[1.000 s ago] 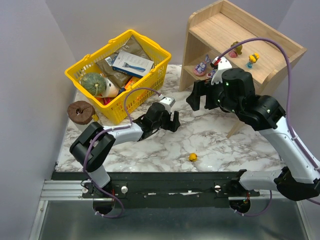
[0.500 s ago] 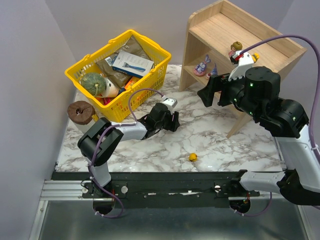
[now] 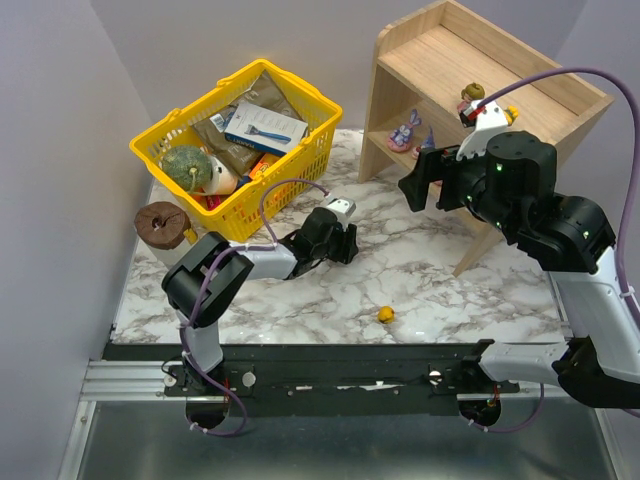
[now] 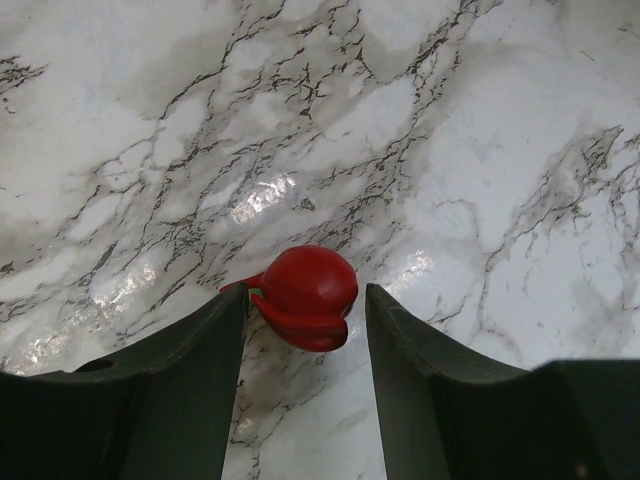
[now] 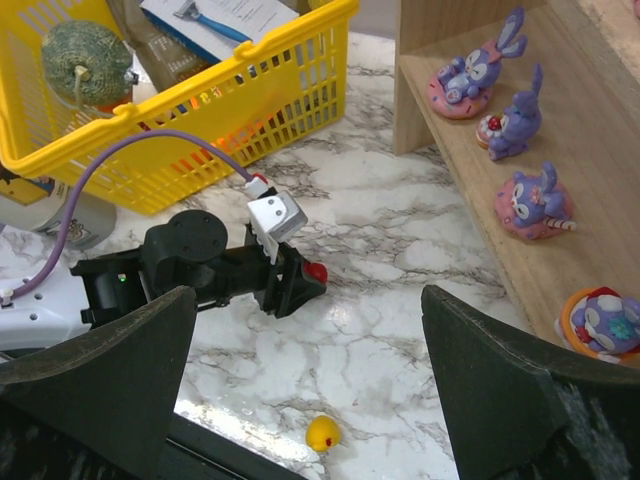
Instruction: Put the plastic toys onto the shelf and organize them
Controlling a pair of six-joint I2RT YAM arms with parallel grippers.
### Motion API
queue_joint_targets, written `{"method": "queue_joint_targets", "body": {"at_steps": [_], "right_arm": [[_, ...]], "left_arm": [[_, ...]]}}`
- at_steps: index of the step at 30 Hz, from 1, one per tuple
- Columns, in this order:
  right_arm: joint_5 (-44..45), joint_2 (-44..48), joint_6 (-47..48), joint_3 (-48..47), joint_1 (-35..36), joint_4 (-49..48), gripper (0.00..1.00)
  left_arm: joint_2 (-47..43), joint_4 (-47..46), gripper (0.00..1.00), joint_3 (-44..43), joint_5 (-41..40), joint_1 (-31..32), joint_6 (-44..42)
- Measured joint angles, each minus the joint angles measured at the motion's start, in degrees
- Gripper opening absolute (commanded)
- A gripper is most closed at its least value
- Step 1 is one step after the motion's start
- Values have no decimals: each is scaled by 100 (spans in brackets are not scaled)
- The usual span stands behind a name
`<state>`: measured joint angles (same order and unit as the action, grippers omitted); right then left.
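A red round toy (image 4: 303, 295) lies on the marble between the open fingers of my left gripper (image 4: 304, 312); it touches the left finger or nearly so. It also shows in the right wrist view (image 5: 317, 271). My left gripper (image 3: 348, 243) is low at mid-table. A yellow round toy (image 3: 385, 314) lies near the front edge. Several purple-pink long-eared toys (image 5: 535, 200) stand on the lower tier of the wooden shelf (image 3: 440, 60). An olive-brown toy (image 3: 471, 97) stands on the top tier. My right gripper (image 3: 420, 187) hovers open and empty beside the shelf.
A yellow basket (image 3: 290, 170) of groceries with a green-grey gourd (image 3: 187, 167) stands at the back left. A brown-lidded can (image 3: 162, 222) sits in front of it. Purple cables loop over both arms.
My right arm rose and swung right, away from the lower tier, then held still. My left gripper sank a little, down close to the table.
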<state>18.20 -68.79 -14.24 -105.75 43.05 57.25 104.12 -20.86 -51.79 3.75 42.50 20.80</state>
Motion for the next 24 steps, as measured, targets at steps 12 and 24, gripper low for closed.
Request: {"method": "queue_joint_targets", "body": {"at_steps": [12, 24], "right_arm": [[240, 2, 81, -15, 0, 170, 100], [407, -7, 55, -74, -35, 308, 100]], "left_arm": [[160, -247, 34, -31, 4, 2, -7], [186, 601, 2, -839, -155, 2, 98]]}}
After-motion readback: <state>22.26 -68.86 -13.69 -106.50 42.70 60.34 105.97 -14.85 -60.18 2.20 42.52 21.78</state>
